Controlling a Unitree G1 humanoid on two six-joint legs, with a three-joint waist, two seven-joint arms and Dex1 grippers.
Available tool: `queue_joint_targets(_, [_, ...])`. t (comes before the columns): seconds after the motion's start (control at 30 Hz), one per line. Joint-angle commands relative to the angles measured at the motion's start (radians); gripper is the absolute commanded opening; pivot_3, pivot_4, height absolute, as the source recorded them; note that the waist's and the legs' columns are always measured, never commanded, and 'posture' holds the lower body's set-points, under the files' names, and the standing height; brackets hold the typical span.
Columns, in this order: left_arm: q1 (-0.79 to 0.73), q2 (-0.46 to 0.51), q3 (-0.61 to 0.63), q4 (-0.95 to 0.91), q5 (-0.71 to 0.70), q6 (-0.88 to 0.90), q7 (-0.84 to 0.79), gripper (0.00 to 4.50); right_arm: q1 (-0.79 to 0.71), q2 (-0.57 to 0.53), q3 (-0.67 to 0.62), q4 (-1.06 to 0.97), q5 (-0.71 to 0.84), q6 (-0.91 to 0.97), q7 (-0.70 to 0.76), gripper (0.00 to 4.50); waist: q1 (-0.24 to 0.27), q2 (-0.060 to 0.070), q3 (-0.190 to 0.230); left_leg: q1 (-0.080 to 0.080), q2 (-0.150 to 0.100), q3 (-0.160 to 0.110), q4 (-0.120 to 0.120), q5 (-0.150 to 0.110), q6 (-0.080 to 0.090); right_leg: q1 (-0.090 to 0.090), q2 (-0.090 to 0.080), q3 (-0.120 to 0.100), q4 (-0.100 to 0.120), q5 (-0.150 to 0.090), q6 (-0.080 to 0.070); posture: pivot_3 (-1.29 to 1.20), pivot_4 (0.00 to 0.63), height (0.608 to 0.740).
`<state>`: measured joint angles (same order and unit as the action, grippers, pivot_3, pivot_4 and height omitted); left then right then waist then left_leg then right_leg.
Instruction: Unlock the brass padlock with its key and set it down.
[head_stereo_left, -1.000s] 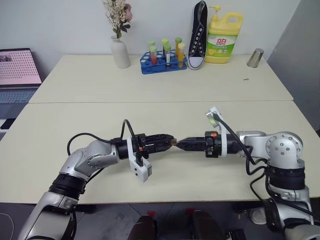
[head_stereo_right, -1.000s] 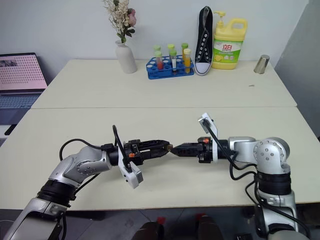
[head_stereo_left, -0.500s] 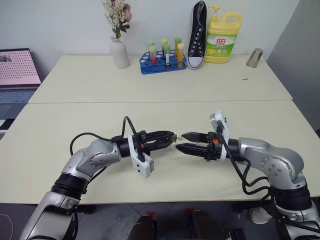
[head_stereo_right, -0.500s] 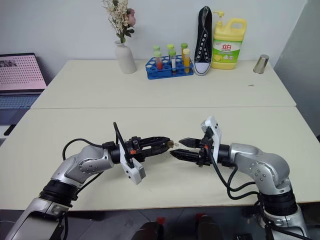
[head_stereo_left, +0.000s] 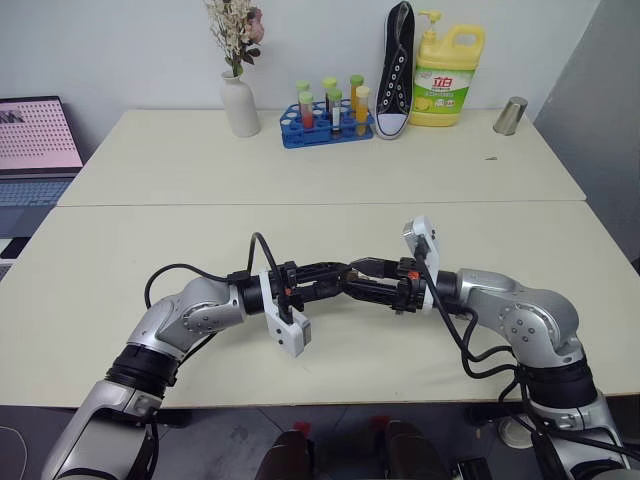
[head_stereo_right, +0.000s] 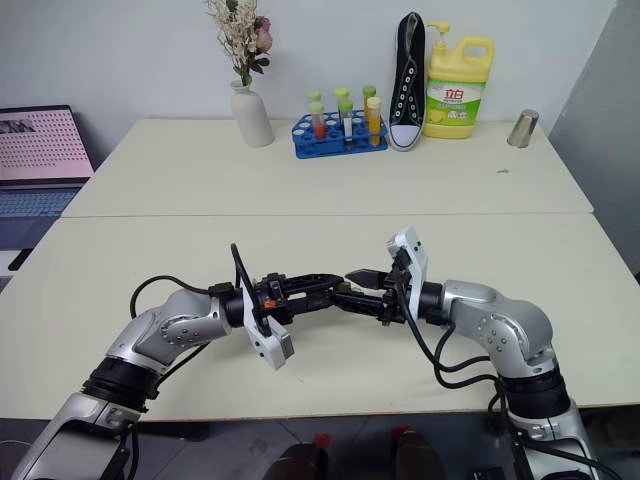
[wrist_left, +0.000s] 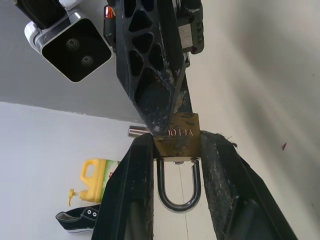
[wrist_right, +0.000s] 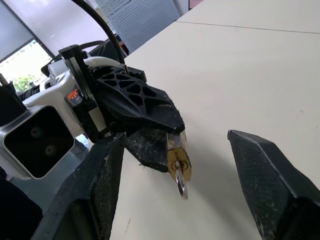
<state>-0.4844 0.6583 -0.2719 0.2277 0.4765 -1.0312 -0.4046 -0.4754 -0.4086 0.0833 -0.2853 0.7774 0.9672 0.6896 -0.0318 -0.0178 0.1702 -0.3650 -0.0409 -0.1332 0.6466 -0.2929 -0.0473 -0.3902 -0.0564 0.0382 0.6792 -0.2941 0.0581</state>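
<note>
Brass with a silver shackle, the padlock (wrist_left: 176, 137) sits clamped between the left gripper's (wrist_left: 176, 165) fingers above the table (head_stereo_left: 300, 180), the key (wrist_right: 181, 186) hanging from its keyhole. The right gripper (wrist_right: 172, 165) faces it, fingers spread. A blue rack (head_stereo_left: 325, 128) holds tubes; a white vase (head_stereo_left: 240, 105) holds flowers.

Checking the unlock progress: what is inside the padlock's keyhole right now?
The key sits in the keyhole of the padlock, its round head hanging out. Its blade is hidden inside the body. The left gripper clamps the padlock; the right gripper is open around it.
</note>
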Motion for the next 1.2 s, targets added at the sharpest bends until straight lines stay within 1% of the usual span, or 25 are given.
queue_joint_targets(0.03, [-0.013, -0.004, 0.007, -0.022, -0.028, -0.002, 0.011, 0.96, -0.022, 0.002, -0.016, -0.013, 0.015, -0.008, 0.013, 2.19, 0.0, 0.0, 0.0, 0.0, 0.0, 0.0, 0.0, 0.0, 0.0, 0.0, 0.0, 0.0, 0.0, 0.0, 0.0, 0.0, 0.15, 0.74])
queue_joint_targets(0.1, [-0.014, -0.004, 0.008, -0.02, -0.027, -0.003, 0.012, 0.96, -0.023, -0.007, -0.007, -0.014, 0.006, -0.013, 0.026, 1.52, -0.001, 0.0, 0.0, 0.0, 0.0, 0.0, 0.0, 0.0, 0.0, 0.0, 0.0, 0.0, 0.0, 0.0, 0.0, 0.0, 0.15, 0.74])
queue_joint_targets(0.2, [-0.014, -0.003, 0.008, -0.019, -0.028, -0.003, 0.012, 0.96, -0.021, -0.013, -0.003, -0.019, 0.006, -0.011, 0.038, 0.38, 0.0, 0.0, 0.0, 0.0, 0.0, 0.0, 0.0, 0.0, 0.0, 0.0, 0.0, 0.0, 0.0, 0.0, 0.0, 0.0, 0.15, 0.74])
queue_joint_targets(0.23, [-0.015, -0.002, 0.009, -0.017, -0.028, -0.003, 0.013, 0.96, -0.02, -0.017, -0.001, -0.021, 0.005, -0.011, 0.044, 0.11, 0.0, 0.0, 0.0, 0.0, 0.0, 0.0, 0.0, 0.0, 0.0, 0.0, 0.0, 0.0, 0.0, 0.0, 0.0, 0.0, 0.15, 0.74])
queue_joint_targets(0.47, [-0.02, -0.004, 0.014, -0.011, -0.023, -0.001, 0.017, 0.96, -0.019, -0.033, 0.009, -0.033, -0.001, -0.01, 0.075, 0.12, 0.0, 0.0, 0.0, 0.0, 0.0, 0.0, 0.0, 0.0, 0.0, 0.0, 0.0, 0.0, 0.0, 0.0, 0.0, 0.0, 0.15, 0.74])
queue_joint_targets(0.73, [-0.021, -0.004, 0.013, -0.007, -0.021, -0.003, 0.019, 0.96, -0.017, -0.039, 0.026, -0.031, -0.011, -0.014, 0.075, 0.12, 0.0, 0.0, 0.0, 0.0, 0.0, 0.0, 0.0, 0.0, 0.0, 0.0, 0.0, 0.0, 0.0, 0.0, 0.0, 0.0, 0.15, 0.74])
queue_joint_targets(0.8, [-0.02, -0.004, 0.013, -0.009, -0.023, -0.003, 0.018, 0.96, -0.017, -0.037, 0.023, -0.027, -0.015, -0.023, 0.065, 0.86, 0.0, 0.0, 0.0, 0.0, 0.0, 0.0, 0.0, 0.0, 0.0, 0.0, 0.0, 0.0, 0.0, 0.0, 0.0, 0.0, 0.15, 0.74])
queue_joint_targets(0.83, [-0.019, -0.005, 0.012, -0.009, -0.022, -0.002, 0.018, 0.96, -0.018, -0.038, 0.022, -0.023, -0.018, -0.024, 0.061, 1.14, 0.0, 0.0, 0.0, 0.0, 0.0, 0.0, 0.0, 0.0, 0.0, 0.0, 0.0, 0.0, 0.0, 0.0, 0.0, 0.0, 0.15, 0.74])
queue_joint_targets(0.9, [-0.018, -0.005, 0.01, -0.009, -0.022, -0.001, 0.018, 0.96, -0.02, -0.038, 0.022, -0.019, -0.019, -0.024, 0.062, 1.85, 0.0, 0.0, 0.0, 0.0, 0.0, 0.0, 0.0, 0.0, 0.0, 0.0, 0.0, 0.0, 0.0, 0.0, 0.0, 0.0, 0.15, 0.74])
queue_joint_targets(1.2, [-0.017, -0.007, 0.011, -0.012, -0.026, 0.003, 0.017, 0.96, -0.021, -0.027, 0.02, -0.013, -0.027, -0.033, 0.055, 1.86, 0.0, 0.0, 0.0, 0.0, 0.0, 0.0, 0.0, 0.0, 0.0, 0.0, 0.0, 0.0, 0.0, 0.0, 0.0, 0.0, 0.15, 0.74])
